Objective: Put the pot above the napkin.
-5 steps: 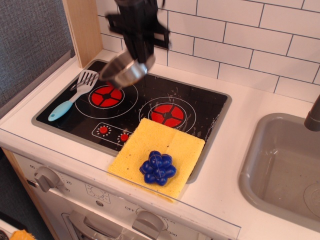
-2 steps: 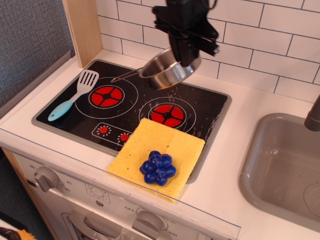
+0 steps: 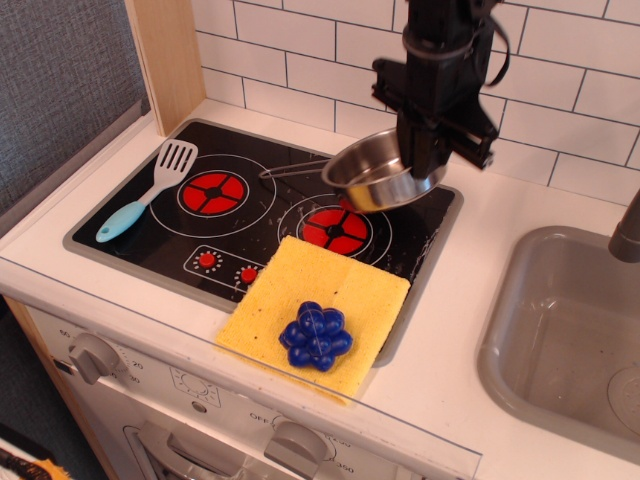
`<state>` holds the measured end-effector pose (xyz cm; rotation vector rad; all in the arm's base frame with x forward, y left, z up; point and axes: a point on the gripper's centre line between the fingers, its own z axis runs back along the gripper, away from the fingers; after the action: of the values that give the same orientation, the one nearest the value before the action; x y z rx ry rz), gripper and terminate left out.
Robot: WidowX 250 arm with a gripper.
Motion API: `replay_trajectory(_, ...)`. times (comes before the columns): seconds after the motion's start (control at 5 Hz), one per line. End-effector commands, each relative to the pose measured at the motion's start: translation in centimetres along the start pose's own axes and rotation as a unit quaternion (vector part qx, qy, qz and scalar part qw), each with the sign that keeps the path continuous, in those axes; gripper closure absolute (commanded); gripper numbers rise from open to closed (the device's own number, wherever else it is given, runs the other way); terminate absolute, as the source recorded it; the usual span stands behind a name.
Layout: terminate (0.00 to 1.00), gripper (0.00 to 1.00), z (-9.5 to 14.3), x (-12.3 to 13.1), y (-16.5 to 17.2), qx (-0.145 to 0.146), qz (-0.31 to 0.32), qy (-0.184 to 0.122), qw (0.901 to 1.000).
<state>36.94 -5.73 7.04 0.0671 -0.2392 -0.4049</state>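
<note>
- The pot [image 3: 375, 178] is held in the air by the claw [image 3: 425, 165], which is closed on the pot's right-hand rim; the grip point itself is partly hidden by the claw body
- The pot is tilted, its open side turned toward the camera, likely because it is gripped at 1 edge only
- The thin handle is seen pointing left, out over the stove [image 3: 150, 235], so it is kept clear of the claw
- The pot is suspended above the right burner [image 3: 335, 230], just behind the far edge of the napkin [image 3: 290, 300]
- The napkin lies flat, overlapping the stove's front edge and the white surface [image 3: 480, 300], with blue grapes [image 3: 316, 336] resting on its near half
- The far half of the napkin is judged free for a landing
- A spatula [image 3: 140, 195] is left well apart at the stove's left, and a sink [image 3: 520, 350] at the right
</note>
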Motion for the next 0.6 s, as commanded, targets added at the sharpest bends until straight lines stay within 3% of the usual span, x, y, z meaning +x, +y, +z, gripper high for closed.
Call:
replay_trajectory(0.0, 0.0, 0.0, -2.0, -1.9, -1.5, -0.006, -0.013, 0.021, 0.9997)
replay_trajectory(0.2, 0.0, 0.0, -2.4, -2.3, -2.1, -0.011, -0.025, 0.03, 0.9992)
replay_trajectory(0.4, 0.0, 0.0, -0.5, -2.6, -2.1, -0.008, -0.013, 0.014, 0.9998)
